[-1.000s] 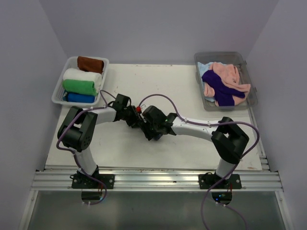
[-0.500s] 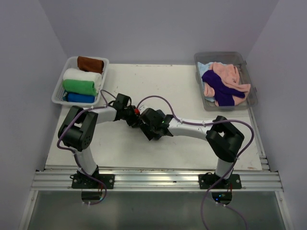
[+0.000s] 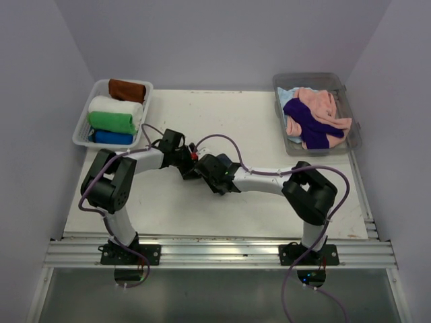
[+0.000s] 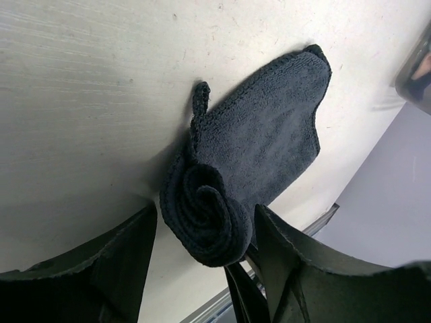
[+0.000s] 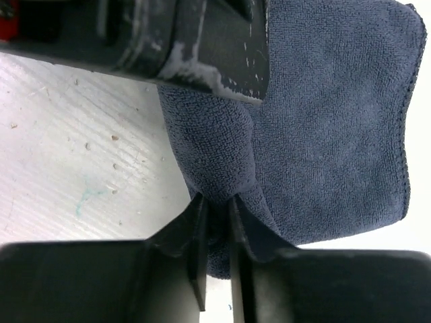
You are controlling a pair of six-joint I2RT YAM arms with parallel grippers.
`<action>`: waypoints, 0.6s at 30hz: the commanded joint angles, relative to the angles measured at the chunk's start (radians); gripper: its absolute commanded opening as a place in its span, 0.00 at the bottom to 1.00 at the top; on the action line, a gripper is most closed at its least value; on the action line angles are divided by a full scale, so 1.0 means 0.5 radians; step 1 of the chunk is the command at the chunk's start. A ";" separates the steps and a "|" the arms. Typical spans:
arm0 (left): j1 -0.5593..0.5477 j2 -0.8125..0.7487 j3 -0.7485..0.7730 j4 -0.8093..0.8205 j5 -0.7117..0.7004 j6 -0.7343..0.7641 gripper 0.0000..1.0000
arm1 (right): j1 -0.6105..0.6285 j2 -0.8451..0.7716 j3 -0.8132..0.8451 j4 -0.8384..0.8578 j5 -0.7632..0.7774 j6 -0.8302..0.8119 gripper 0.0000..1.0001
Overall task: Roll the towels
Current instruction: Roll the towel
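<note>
Top external: the left gripper [image 3: 184, 164] and right gripper [image 3: 206, 173] meet nose to nose at the middle of the table [image 3: 236, 114], hiding what they work on. A white basket [image 3: 80, 129] with 4 rolled towels [image 3: 116, 121] sits far left, and a clear bin [image 3: 354, 122] of loose towels [image 3: 313, 118] far right. Both are close behind the arms, and bare table lies between the two.

Left wrist: the dark grey-blue towel [image 4: 269, 134] lies on the table, its near end wound into a tight roll [image 4: 205, 215]. The roll sits between the left jaws, which stand open, clear of it. The flat tail runs away ahead; 1 corner flap [image 4: 199, 94] sticks out sideways.

Right wrist: the right fingers [image 5: 188, 242] are closed on a pinch of that towel, the left gripper's finger [image 5: 202, 47] just above. I judge the roll should advance straight along the tail, edges square, flap tucked in, 1 grip always on.
</note>
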 commanded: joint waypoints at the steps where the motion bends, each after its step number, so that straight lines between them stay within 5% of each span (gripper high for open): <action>1: 0.015 -0.052 0.003 -0.200 -0.160 0.101 0.65 | -0.009 0.019 -0.077 0.073 -0.016 0.104 0.09; 7: 0.116 -0.245 -0.019 -0.253 -0.203 0.150 0.70 | -0.165 -0.125 -0.209 0.272 -0.551 0.220 0.01; 18: 0.165 -0.515 -0.276 -0.044 -0.160 0.239 0.66 | -0.549 -0.024 -0.304 0.508 -1.524 0.527 0.00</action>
